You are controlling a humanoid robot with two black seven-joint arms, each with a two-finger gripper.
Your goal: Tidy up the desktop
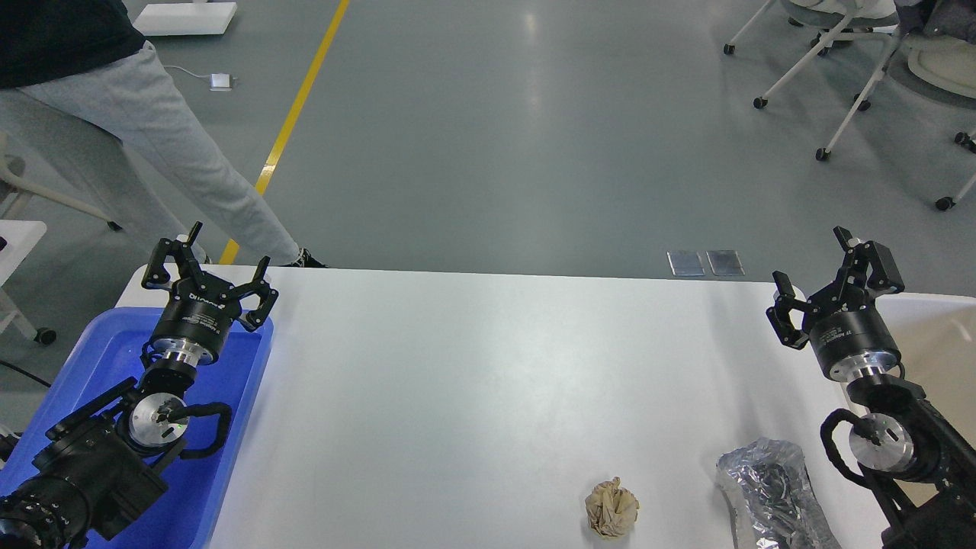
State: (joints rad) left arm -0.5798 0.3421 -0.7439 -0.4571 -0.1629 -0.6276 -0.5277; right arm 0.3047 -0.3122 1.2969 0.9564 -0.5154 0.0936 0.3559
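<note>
The white desktop (pixel 488 366) fills the lower part of the head view. A crumpled brown paper ball (pixel 611 508) lies on it near the front edge. A crinkled silver foil bag (pixel 770 492) lies to the right of the ball, partly cut off by the frame. My left gripper (pixel 210 255) is open and empty above the far end of the blue tray (pixel 91 358) at the left. My right gripper (pixel 810 259) is open and empty above the desktop's far right corner, far behind the foil bag.
A beige-white bin (pixel 934 335) stands at the right edge, behind my right arm. A person in grey trousers (pixel 130 137) stands just beyond the desktop's far left corner. Office chairs (pixel 846 69) stand on the grey floor at the far right.
</note>
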